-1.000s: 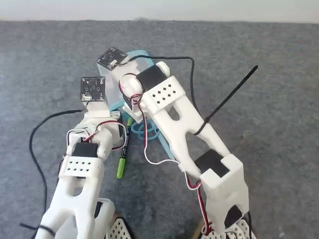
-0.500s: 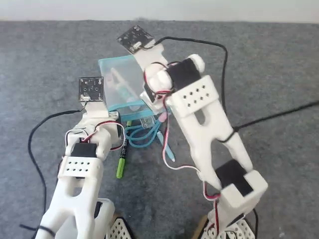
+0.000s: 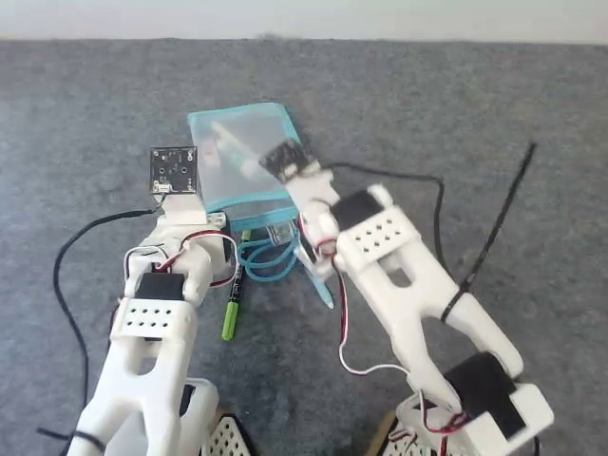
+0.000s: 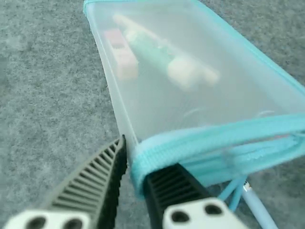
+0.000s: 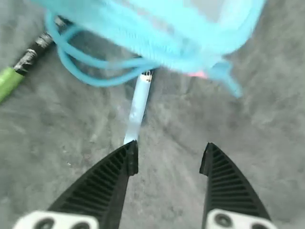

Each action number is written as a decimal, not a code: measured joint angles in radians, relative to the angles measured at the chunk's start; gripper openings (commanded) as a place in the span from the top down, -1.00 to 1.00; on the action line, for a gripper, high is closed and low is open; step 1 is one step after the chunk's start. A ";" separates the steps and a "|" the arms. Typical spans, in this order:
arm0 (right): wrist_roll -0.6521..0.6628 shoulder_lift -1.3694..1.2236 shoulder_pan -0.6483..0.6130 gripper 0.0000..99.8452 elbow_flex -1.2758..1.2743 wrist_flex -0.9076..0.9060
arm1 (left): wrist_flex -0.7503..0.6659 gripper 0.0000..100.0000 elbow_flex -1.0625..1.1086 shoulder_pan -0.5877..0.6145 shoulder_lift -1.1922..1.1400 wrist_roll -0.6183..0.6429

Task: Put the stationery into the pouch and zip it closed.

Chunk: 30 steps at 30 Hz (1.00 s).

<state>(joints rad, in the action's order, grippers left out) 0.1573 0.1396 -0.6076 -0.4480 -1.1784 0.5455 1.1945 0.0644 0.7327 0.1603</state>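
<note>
High view overhead, wrist views close, sharing pouch (image 3: 237, 176)

The left arm (image 3: 152, 332) and the right arm (image 3: 418, 285) are being shown as white plastic shells dotted with small holes, black motors (image 3: 161, 285) being set between them. Red, white and black wires (image 3: 343, 328) are being carried along both, and black ribbed fingers (image 4: 97, 183) are being borne on white bases.

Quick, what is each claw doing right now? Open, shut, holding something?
Left claw: shut on the pouch, at its zipper edge.
Right claw: open, holding nothing.
</note>
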 measured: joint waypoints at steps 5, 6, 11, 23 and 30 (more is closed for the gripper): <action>-0.005 0.002 -0.003 0.56 -0.143 0.129 | 0.000 0.98 0.000 0.000 0.000 0.000; -0.005 0.002 -0.012 0.56 -0.161 0.144 | 0.000 0.98 0.000 0.000 0.000 0.000; -0.035 0.002 -0.115 0.56 -0.238 0.227 | 0.000 0.98 0.000 0.000 0.000 0.000; -0.037 -0.133 -0.107 0.77 -0.238 0.305 | 0.000 0.98 0.000 0.000 0.000 0.000; -0.043 -0.181 -0.035 0.99 -0.175 0.252 | 0.000 0.98 0.000 0.000 0.000 0.000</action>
<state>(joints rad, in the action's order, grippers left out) 0.1143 -0.0414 -0.6429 -0.6229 -0.9268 0.5455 1.1945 0.0644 0.7327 0.1603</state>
